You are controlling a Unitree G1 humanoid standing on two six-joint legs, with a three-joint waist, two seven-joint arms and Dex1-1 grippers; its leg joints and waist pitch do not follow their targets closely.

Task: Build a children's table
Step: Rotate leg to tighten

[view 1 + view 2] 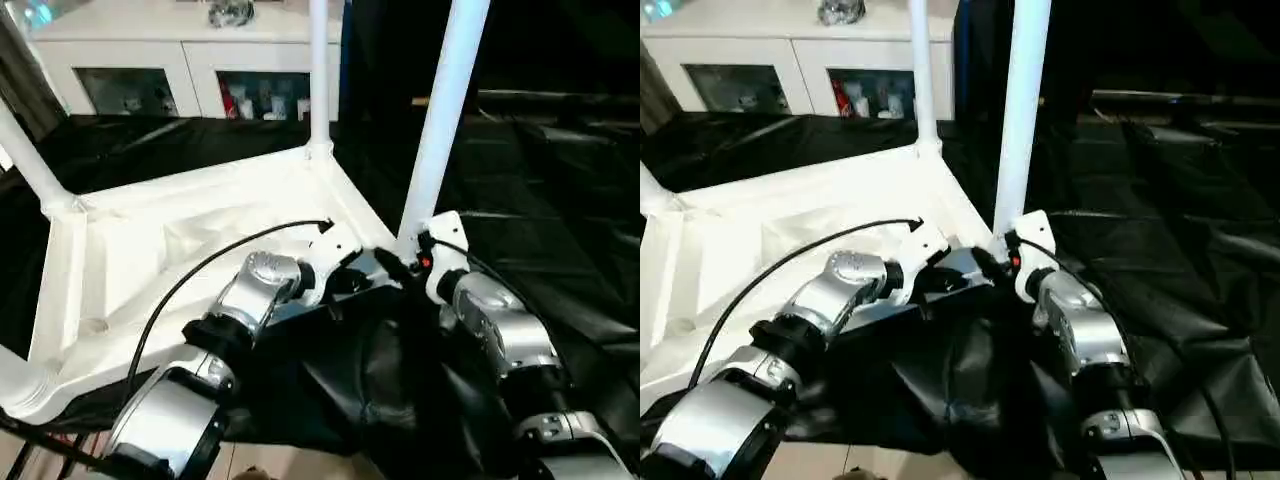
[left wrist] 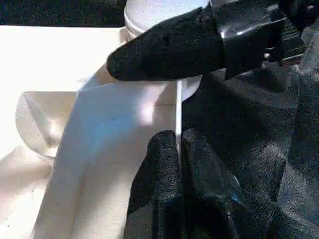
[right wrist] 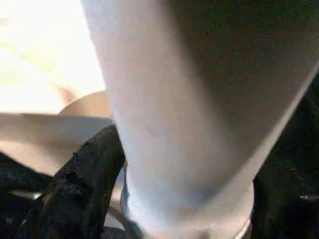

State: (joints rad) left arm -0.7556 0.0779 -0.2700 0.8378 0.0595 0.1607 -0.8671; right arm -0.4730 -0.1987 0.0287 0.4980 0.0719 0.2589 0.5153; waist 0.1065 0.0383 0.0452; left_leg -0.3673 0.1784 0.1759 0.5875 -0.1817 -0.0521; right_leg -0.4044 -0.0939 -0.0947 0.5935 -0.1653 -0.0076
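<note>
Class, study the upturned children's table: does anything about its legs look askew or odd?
Yes. The leg at the corner by the right gripper leans to one side, while the far leg stands straight up from the tabletop. It may not be fully seated.

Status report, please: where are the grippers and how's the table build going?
Right end effector at near leg base, grip unclear. Left end effector shut, at tabletop edge. Other legs upright. Black cloth bunched below.

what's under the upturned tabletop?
The tabletop lies upside down on the work table's black cloth, which shows around its far and right edges. What lies directly beneath it is covered. Near its front edge, both forearms and bunched cloth hide the contact.
</note>
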